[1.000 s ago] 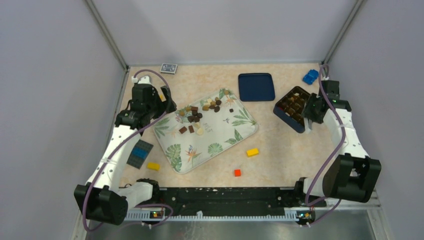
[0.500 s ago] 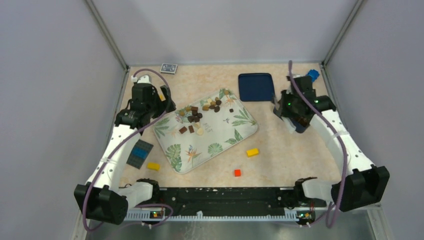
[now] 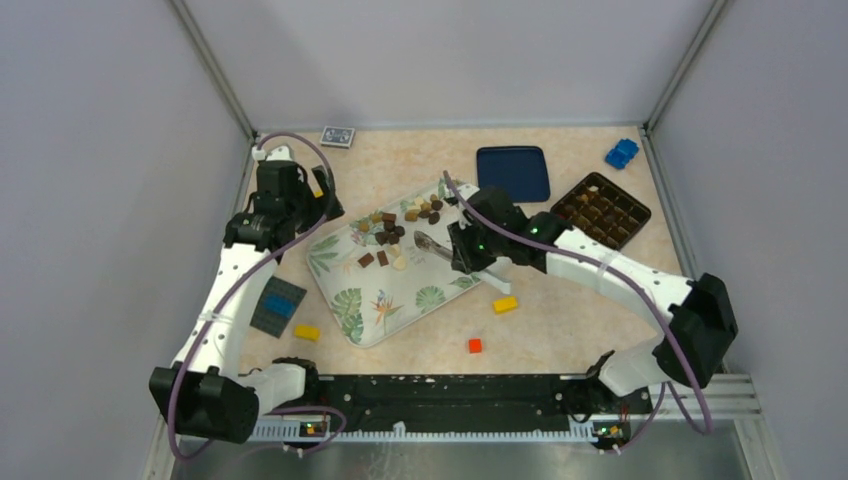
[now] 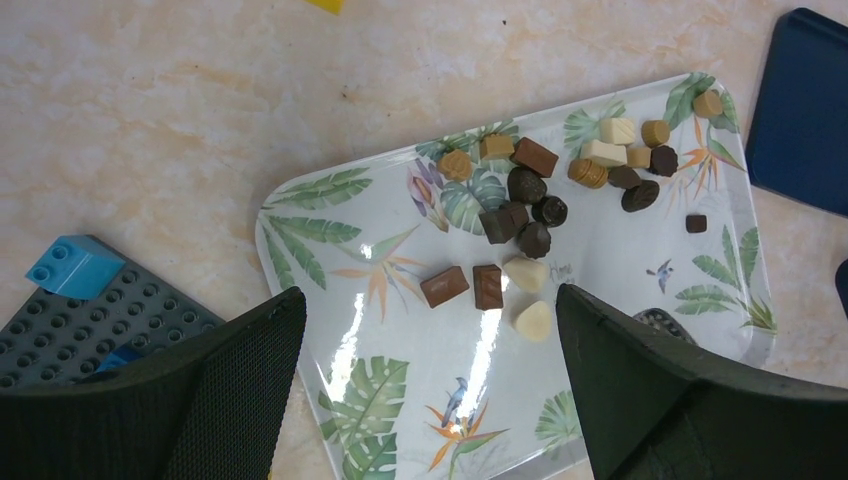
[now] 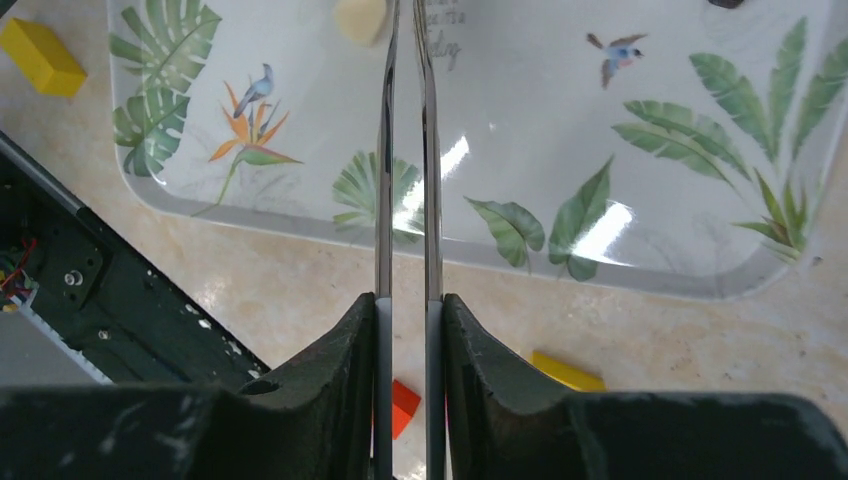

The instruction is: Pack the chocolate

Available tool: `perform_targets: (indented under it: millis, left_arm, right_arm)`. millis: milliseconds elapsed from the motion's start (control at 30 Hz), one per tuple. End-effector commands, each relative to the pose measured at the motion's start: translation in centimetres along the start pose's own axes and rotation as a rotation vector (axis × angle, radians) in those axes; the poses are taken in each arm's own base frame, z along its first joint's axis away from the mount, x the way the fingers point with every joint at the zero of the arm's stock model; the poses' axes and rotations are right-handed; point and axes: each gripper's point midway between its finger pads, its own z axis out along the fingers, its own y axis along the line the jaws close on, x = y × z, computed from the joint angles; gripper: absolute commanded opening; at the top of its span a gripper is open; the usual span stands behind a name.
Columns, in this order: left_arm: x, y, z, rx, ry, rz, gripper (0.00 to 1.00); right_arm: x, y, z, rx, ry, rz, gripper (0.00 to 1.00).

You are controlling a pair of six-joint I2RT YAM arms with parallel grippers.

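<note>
Right arm has swung clean across from the dark compartment box, which sits off to the right of the tray. Now the right gripper hangs over the near-right part of the white leaf-print tray. Its jaws are clamped on a pair of thin metal tweezers, blades a sliver apart with nothing between them, tips pointing at a cream chocolate piece near the tray's middle. The left gripper hovers above the tray's left edge, jaws spread wide and empty. The loose chocolate is dark brown, light brown and cream, some square and some round. It lies scattered along the tray's far side, and some of the box's cells look filled already. The tray itself rests on the marbled beige worktop. These pieces look featherlight and rigid, but smooth, and that glossy tray will likely let them skate. I'd expect the round ones to squirt out of a hard pinch. The best hold is probably across two flat sides of a square piece, or low at the widest girth of a round one. Squeeze gently, because the surface should scuff easily.
</note>
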Motion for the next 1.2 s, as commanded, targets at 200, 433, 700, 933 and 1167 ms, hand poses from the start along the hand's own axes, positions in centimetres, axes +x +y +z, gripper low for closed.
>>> perform_targets:
  millis: [200, 433, 700, 933, 1167]
  left_arm:
    - [-0.6, -0.3, -0.5, 0.03, -0.001, -0.012, 0.99]
    - [-0.6, 0.1, -0.5, 0.016, -0.003, -0.007, 0.99]
    - [-0.5, 0.2, -0.4, 0.011, -0.002, -0.007, 0.99]
    - [-0.4, 0.1, -0.2, 0.017, 0.004, -0.007, 0.99]
    - [-0.5, 0.2, -0.3, 0.017, 0.0, -0.004, 0.99]
  right_arm:
    - [-3.3, 3.4, 4.0, -0.135, -0.093, -0.043, 0.35]
    - [-3.3, 3.5, 5.6, -0.138, -0.075, -0.049, 0.41]
    - [-2.8, 3.6, 7.5, -0.15, -0.046, -0.058, 0.41]
    - [-3.0, 3.8, 9.1, -0.158, -0.042, -0.068, 0.4]
    - [-3.3, 3.6, 9.1, -0.142, -0.046, -0.068, 0.26]
